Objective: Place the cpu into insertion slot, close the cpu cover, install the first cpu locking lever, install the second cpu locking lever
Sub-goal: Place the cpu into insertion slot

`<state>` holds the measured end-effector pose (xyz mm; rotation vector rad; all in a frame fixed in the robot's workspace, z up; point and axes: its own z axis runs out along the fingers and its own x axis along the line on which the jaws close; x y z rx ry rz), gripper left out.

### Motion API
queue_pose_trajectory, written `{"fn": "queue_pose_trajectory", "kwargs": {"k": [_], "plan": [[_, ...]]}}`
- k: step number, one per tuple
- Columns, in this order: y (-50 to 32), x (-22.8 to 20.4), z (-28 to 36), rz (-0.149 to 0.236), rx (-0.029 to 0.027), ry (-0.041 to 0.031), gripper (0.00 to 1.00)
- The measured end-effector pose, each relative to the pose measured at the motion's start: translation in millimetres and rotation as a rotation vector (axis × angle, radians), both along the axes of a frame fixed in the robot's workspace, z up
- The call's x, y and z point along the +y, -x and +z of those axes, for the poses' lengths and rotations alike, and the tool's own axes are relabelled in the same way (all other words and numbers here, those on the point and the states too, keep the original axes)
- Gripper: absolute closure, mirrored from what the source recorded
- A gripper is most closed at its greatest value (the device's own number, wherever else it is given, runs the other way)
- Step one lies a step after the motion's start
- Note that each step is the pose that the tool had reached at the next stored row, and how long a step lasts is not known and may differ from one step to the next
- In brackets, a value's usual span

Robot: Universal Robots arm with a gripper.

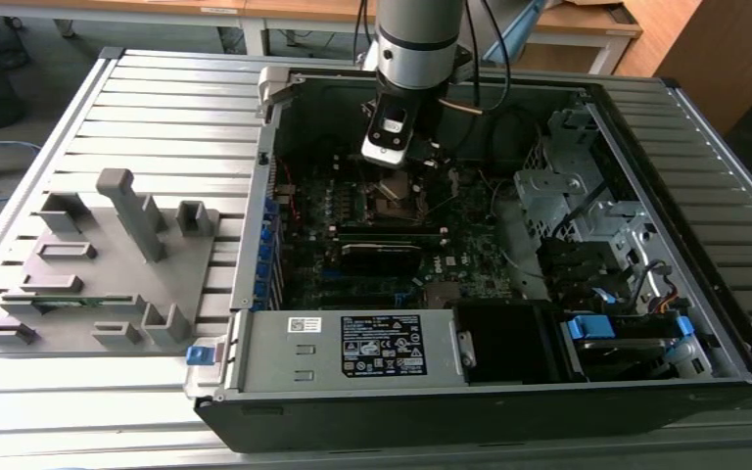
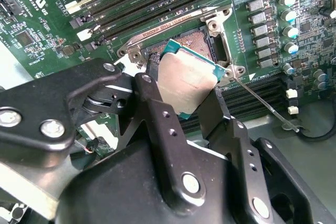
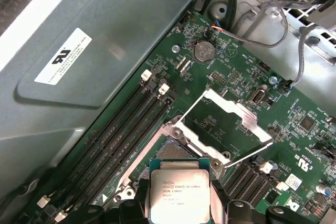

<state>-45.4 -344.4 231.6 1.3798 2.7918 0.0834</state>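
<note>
Cpu, a flat square with a dull metal lid and teal edge, is pinched between the black fingers of the gripper, tilted just above the insertion slot. That slot, a square socket with a coppery pin field and silver rim, lies on the green motherboard inside the open computer case. Beside the slot, the cpu cover, a thin silver frame, stands raised

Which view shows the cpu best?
First wrist view: the cpu faces the camera, metal top on. The second wrist view shows it obliquely, clamped in the gripper near the insertion slot. In the exterior view the gripper hides it.
</note>
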Motion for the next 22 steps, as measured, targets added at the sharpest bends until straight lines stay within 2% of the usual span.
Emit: {"fn": "queue_pose_trajectory", "kwargs": {"k": [8,15,22], "plan": [[0.0,0.0,0.0,-0.003,0.0,0.0001,0.46],[0.0,0.0,-0.4,-0.045,0.0,0.0,0.46],[0.0,0.0,-0.4,-0.047,0.0,0.0,0.46]]}}
